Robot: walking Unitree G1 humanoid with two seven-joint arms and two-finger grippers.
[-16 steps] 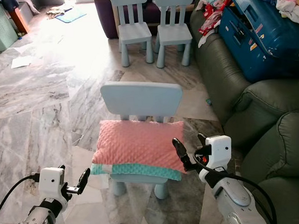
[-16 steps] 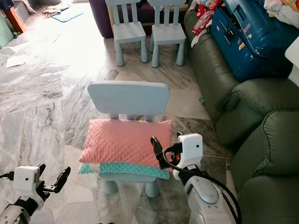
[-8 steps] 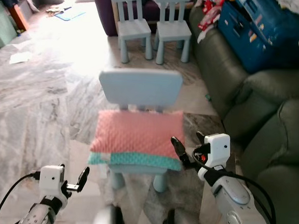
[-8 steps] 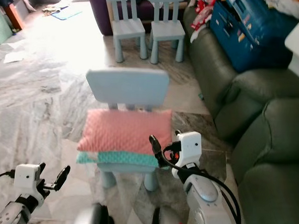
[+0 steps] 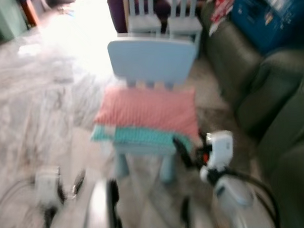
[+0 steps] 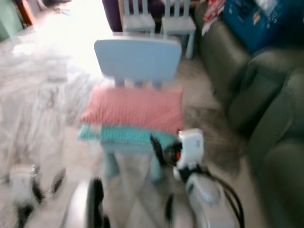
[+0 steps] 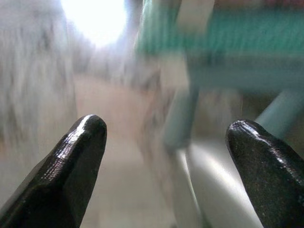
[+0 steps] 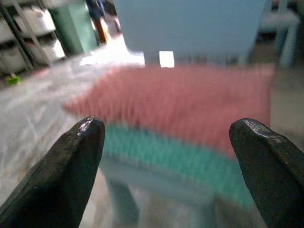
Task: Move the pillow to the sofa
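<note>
Pillow [image 5: 148,110], nubbly pink over teal, on slatted chair [image 5: 151,60]

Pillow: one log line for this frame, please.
pillow on small chair | right gripper open at its corner | left gripper open, low | nothing held

Motion blur smears both head views: the pink-and-teal pillow [image 5: 147,114] on the small blue chair [image 5: 151,61] loses its dotted texture, and the marble floor [image 5: 37,94] dissolves into grey streaks. The left hand [image 5: 68,183] is a pale smudge low in the picture, its fingers barely legible. The dark green sofa [image 5: 274,99] runs off the right edge; the blue suitcase [image 5: 269,20] on it is cut by the top. A silver shape [image 5: 100,207] at the bottom edge is too blurred to identify.
</note>
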